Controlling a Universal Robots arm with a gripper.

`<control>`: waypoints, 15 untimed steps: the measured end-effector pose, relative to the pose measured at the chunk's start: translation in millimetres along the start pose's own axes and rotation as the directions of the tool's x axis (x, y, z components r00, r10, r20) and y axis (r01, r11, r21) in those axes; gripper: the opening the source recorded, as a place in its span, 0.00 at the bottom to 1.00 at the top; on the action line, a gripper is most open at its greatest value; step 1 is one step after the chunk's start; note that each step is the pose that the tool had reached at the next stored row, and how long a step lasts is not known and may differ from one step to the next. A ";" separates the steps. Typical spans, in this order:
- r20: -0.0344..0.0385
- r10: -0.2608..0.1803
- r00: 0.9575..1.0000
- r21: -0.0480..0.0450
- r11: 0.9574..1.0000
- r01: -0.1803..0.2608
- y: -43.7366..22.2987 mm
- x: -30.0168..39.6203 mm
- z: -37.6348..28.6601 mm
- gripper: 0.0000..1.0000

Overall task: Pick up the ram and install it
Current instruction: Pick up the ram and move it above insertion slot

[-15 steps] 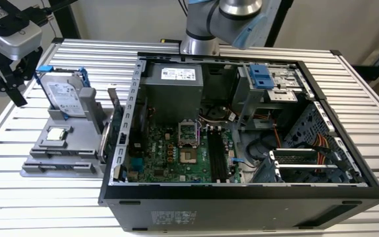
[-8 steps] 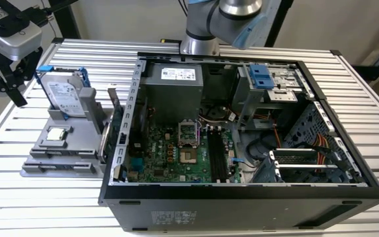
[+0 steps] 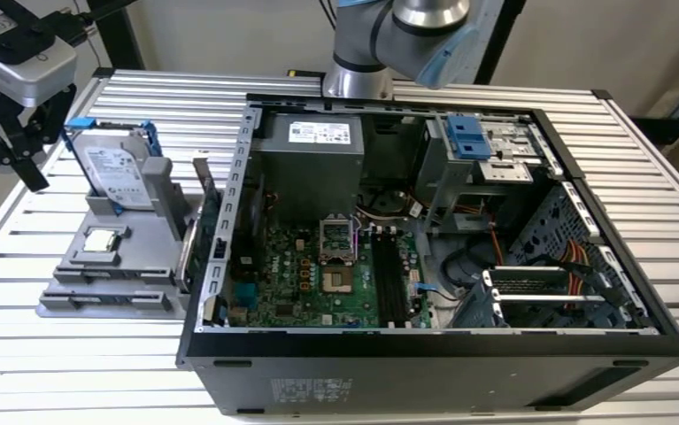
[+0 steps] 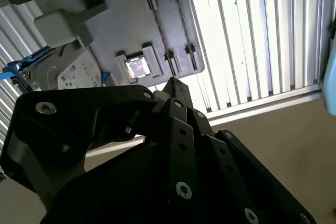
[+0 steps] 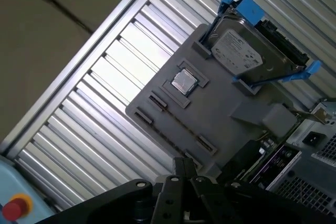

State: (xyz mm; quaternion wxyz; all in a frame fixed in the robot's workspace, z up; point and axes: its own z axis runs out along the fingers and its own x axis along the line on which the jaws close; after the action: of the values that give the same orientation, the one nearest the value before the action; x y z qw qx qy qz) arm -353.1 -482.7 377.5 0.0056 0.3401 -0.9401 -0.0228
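Arm stretched out, wrist pointing down | gripper [image 3: 34, 177] hangs just beside the hard drive [image 3: 115, 168], over tabletop [image 3: 80, 354] | fingers [image 5: 181, 165] clenched, empty

A grey holder [image 5: 210, 124] lies on the ribbed metal table [image 5: 105, 93]. It carries a silver CPU chip [image 5: 184, 81] in a square recess and a blue-framed hard drive [image 5: 239, 51] nearby

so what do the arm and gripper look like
The arm is silver-grey metal with a light blue joint cap. The gripper is matte black, built of bolted link bars with silver hex screws. A grey box sits at the wrist.
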 end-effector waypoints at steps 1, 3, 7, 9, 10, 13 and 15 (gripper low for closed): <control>0.000 -0.002 1.000 0.000 1.000 0.002 0.0 0.0 0.0 0.00; 0.000 -0.007 1.000 0.000 1.000 0.007 0.0 0.0 0.0 0.00; -0.001 -0.018 1.000 0.000 1.000 0.018 0.0 0.0 -0.1 0.00; -0.001 -0.023 1.000 0.000 1.000 0.023 0.0 0.0 0.0 0.00; -0.001 -0.026 1.000 0.000 1.000 0.026 0.1 0.0 0.0 0.00; -0.002 -0.034 0.999 0.000 0.999 0.034 0.1 0.0 0.0 0.00; -0.002 -0.040 0.999 0.000 0.999 0.040 0.0 0.0 0.0 0.00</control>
State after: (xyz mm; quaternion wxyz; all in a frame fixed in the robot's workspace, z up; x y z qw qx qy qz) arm -353.1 -482.6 377.5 0.0061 0.3588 -0.9331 -0.0227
